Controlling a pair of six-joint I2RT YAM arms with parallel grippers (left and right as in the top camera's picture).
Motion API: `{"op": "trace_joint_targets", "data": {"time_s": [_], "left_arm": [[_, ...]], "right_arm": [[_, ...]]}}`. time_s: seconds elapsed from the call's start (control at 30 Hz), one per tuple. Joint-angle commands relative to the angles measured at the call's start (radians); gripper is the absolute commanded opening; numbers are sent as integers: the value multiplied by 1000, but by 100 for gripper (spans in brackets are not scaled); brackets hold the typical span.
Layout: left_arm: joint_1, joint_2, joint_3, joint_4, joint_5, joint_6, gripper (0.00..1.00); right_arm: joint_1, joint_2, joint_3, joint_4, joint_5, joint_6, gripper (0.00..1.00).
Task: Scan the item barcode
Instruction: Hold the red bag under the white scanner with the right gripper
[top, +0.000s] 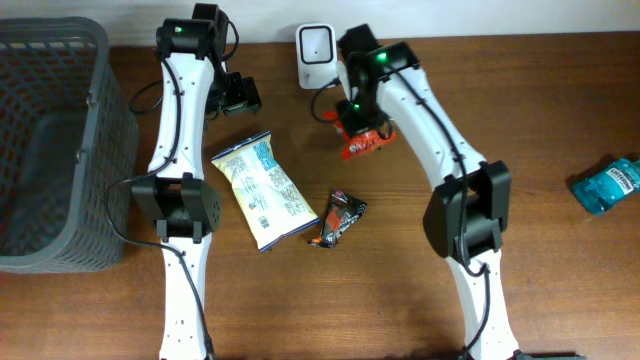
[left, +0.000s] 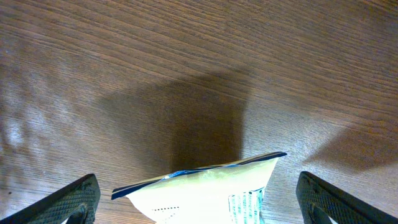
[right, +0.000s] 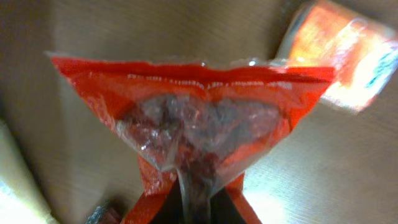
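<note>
Wood table (top: 560, 290): we see right gripper (top: 362, 135) pinching the red pouch (top: 362, 146) at 5 o'clock of the white scanner (top: 315, 50), left gripper (top: 240, 95) spread wide at 12 o'clock of the snack bag (top: 262, 190).

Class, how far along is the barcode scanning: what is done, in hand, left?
Done: the red packet is picked up, in the shut right gripper. In hand: it hangs near the white scanner. Left: the pale snack bag under the open left gripper, the dark wrapper and the blue bottle lie unlifted.
</note>
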Motion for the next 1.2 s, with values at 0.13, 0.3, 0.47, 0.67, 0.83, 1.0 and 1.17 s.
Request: {"op": "trace_joint_targets", "data": {"time_s": [0.13, 0.3, 0.47, 0.67, 0.83, 1.0, 1.17], "left_arm": [[2, -8, 14, -2, -11, -13, 99], [2, -8, 14, -1, -11, -13, 99], [2, -8, 14, -2, -11, -13, 99], [2, -8, 14, -1, -11, -13, 99], [2, -8, 14, -2, -11, -13, 99], [2, -8, 14, -1, -11, -13, 99], [2, -8, 14, -2, -11, -13, 99]], "right_arm": [[39, -14, 10, 304, 268, 35, 4], [39, -11, 8, 560, 233, 35, 4], [39, 35, 8, 787, 216, 134, 4], [39, 81, 7, 901, 196, 218, 4], [39, 110, 7, 930, 193, 218, 4], [38, 110, 7, 926, 193, 218, 4], [32, 138, 0, 918, 167, 218, 4]]}}
